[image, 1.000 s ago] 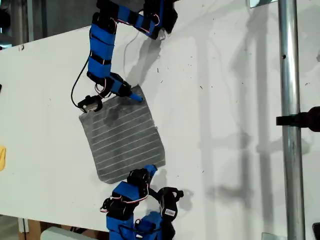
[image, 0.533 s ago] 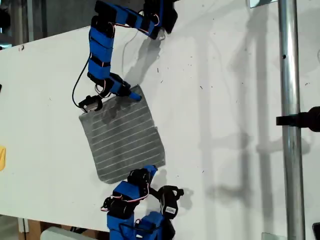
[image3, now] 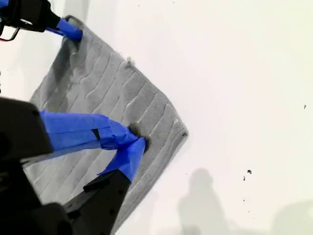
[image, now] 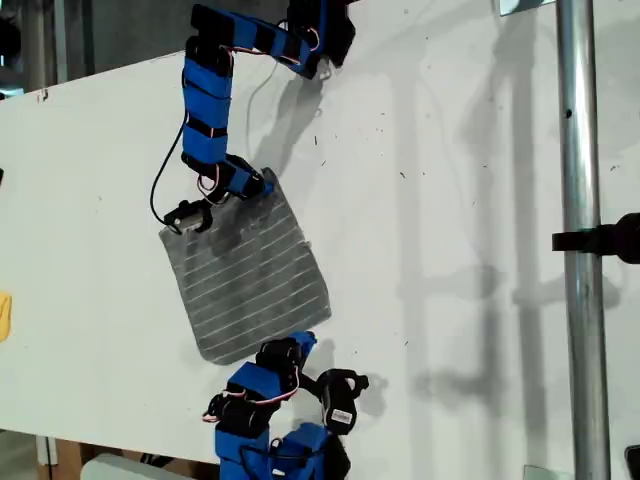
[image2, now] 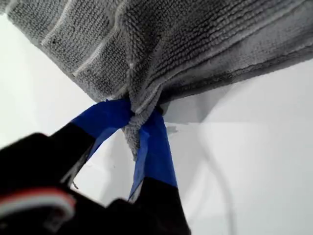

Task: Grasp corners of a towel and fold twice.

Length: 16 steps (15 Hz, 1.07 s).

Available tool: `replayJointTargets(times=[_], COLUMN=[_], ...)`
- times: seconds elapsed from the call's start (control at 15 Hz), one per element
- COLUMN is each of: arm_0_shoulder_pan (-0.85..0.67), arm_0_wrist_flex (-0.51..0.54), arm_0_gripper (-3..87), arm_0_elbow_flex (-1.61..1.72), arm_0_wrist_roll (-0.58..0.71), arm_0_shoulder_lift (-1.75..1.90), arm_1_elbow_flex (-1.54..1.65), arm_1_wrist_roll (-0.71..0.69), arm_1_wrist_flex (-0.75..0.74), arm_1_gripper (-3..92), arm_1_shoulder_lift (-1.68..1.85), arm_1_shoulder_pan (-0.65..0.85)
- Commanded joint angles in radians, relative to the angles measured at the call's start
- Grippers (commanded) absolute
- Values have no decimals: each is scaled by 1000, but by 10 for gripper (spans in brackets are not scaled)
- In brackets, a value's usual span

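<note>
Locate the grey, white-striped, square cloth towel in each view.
Exterior view: the towel lies left of centre on the white table, between the two arms.
First wrist view: the towel has one corner pinched in my first gripper.
Second wrist view: the towel lies spread under my second gripper, which pinches it near a corner.
Shared landmark: the white table.

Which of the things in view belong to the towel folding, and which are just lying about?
Job in hand:
- towel
- first end effector, pinching a raised corner
- second end effector, closed on the towel near another corner

Lying about:
- yellow object at the exterior view's left edge
- metal pole with a black clamp
</note>
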Motion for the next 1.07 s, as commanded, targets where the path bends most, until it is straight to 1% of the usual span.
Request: replayJointTargets(times=[0.0, 0.07, 0.2, 0.27, 0.33, 0.4, 0.47, 0.53, 0.6, 0.67, 0.73, 0.87, 1.0], arm_0_shoulder_pan=[18, 15, -25, -55, -87, -112, -130, -138, -146, -169, -187, -199, -192], arm_0_wrist_flex=[38, 77, 190, 242, 250, 242, 249, 247, 235, 256, 258, 255, 233], arm_0_gripper=[-29, -29, -29, -29, -29, 1, 118, 261, 338, 339, 347, 391, 372], arm_0_elbow_flex=[-52, -103, -259, -348, -399, -443, -460, -460, -468, -494, -497, -483, -468], arm_0_wrist_roll=[-26, -25, 29, 80, 149, 242, 293, 347, 428, 497, 526, 535, 535], arm_0_shoulder_lift=[2, -18, -149, -232, -281, -307, -313, -307, -314, -328, -324, -328, -397], arm_1_elbow_flex=[-9, -9, -9, -9, -9, -8, -3, -2, -2, -3, -3, -3, -3], arm_1_wrist_roll=[12, 12, 11, 12, 12, 11, 11, 12, 12, 12, 12, 12, 12], arm_1_wrist_flex=[-2, -2, -3, -5, -5, -3, -2, -2, -2, -2, -2, -2, -2], arm_1_gripper=[-2, -2, -2, -2, -2, -2, -2, -2, -3, -3, -3, -3, -3], arm_1_shoulder_lift=[-2, -3, -5, -5, -6, -6, -8, -8, -8, -9, -9, -9, -9], arm_1_shoulder_pan=[-11, -12, -15, -17, -20, -21, -25, -25, -23, -23, -21, -20, -21])
